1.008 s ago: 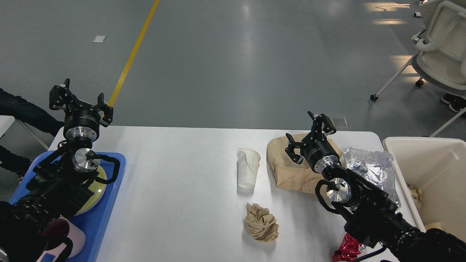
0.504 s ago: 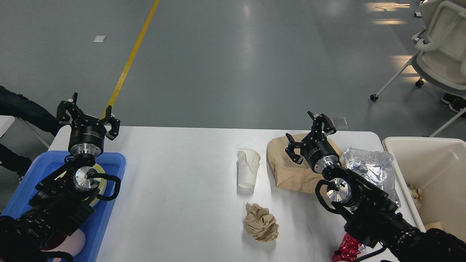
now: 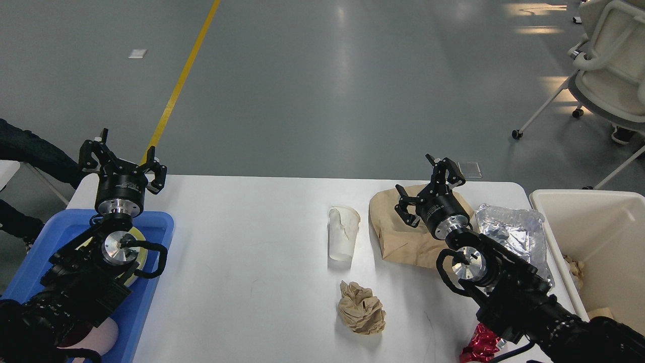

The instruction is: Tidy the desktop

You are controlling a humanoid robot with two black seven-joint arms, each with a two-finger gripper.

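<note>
Right gripper (image 3: 428,189), fingers spread and empty, hangs right of centre over the brown paper bag (image 3: 403,237) on the desktop (image 3: 252,252), nearer it than the spread, empty left gripper (image 3: 123,164) at far left.

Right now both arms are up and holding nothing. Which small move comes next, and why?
Probably lower the right gripper onto the brown paper bag just beneath it. Its fingers are spread and empty, the bag lies flat on the desktop, and the cream bin stands open close by on that side. The left gripper hovers far from the litter.
</note>
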